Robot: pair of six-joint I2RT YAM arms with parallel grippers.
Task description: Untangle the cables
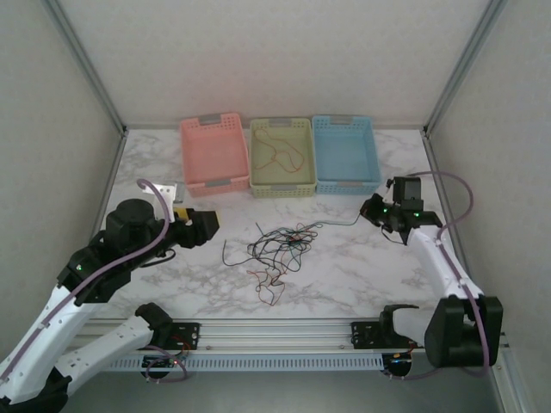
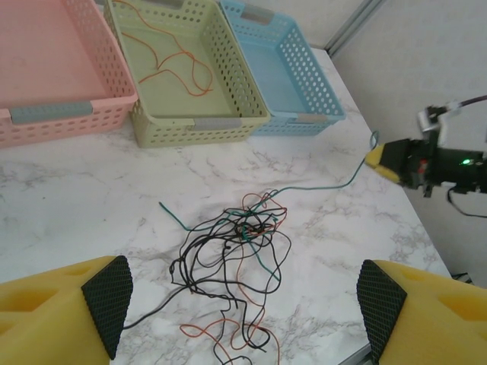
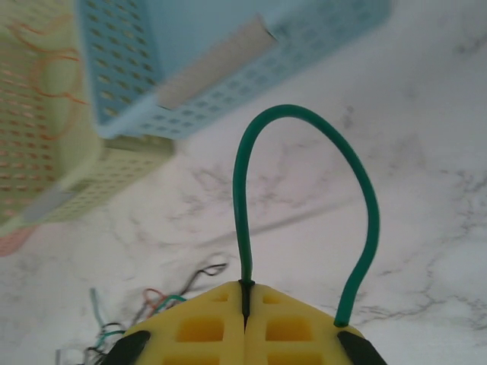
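Note:
The cables [image 1: 275, 249] lie as a loose tangle of black, reddish-orange and teal-green wires on the marble table; the left wrist view shows the tangle [image 2: 236, 251] just ahead. One green wire [image 1: 340, 222] runs from the tangle to my right gripper [image 1: 376, 209]. That gripper [image 3: 245, 285] is shut on the green wire [image 3: 240, 190], whose free end loops up and back down beside the yellow fingers. My left gripper [image 1: 207, 224] hangs left of the tangle, open [image 2: 243, 304], nothing between its pads [image 2: 106, 300].
Three baskets stand in a row at the back: pink [image 1: 215, 183], yellow-green [image 1: 281, 190] and blue [image 1: 348, 186]. An orange wire [image 1: 284, 155] lies in the yellow-green one. The blue basket [image 3: 228, 53] is close ahead of the right gripper. Enclosure walls border the table.

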